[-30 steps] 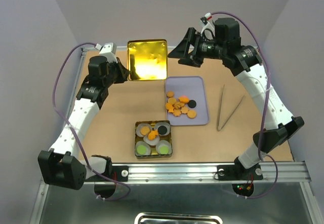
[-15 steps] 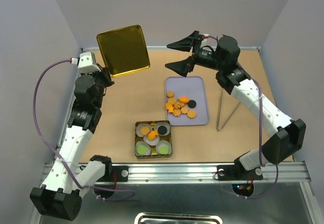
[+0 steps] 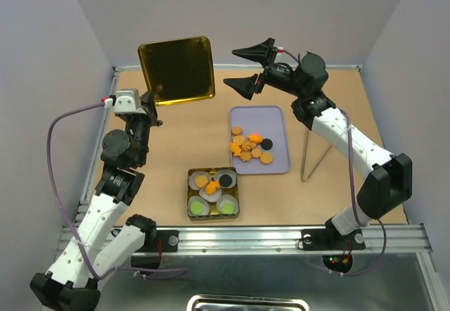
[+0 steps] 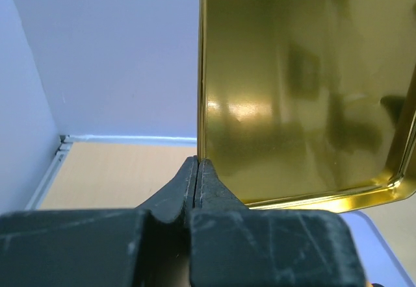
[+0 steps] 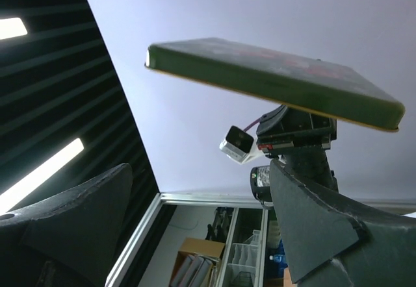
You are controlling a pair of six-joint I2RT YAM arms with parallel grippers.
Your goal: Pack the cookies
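On lavender tray (image 3: 276, 117): cookies (image 3: 247, 148), roughly ten orange, one black. Tin (image 3: 188, 195) nearby, five cups (image 3: 234, 205): orange pieces, one black, two green. Left gripper (image 4: 197, 173) clamped on single gold lid (image 3: 176, 70), raised. Right gripper (image 3: 232, 66) spread wide, empty.

White arms (image 3: 105, 211), black joints (image 3: 383, 184), purple cables (image 3: 48, 146)

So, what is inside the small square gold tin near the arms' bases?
The small square gold tin holds white pleated paper cups carrying orange, black and green cookies. The cups cover its floor, so anything beneath them stays hidden.
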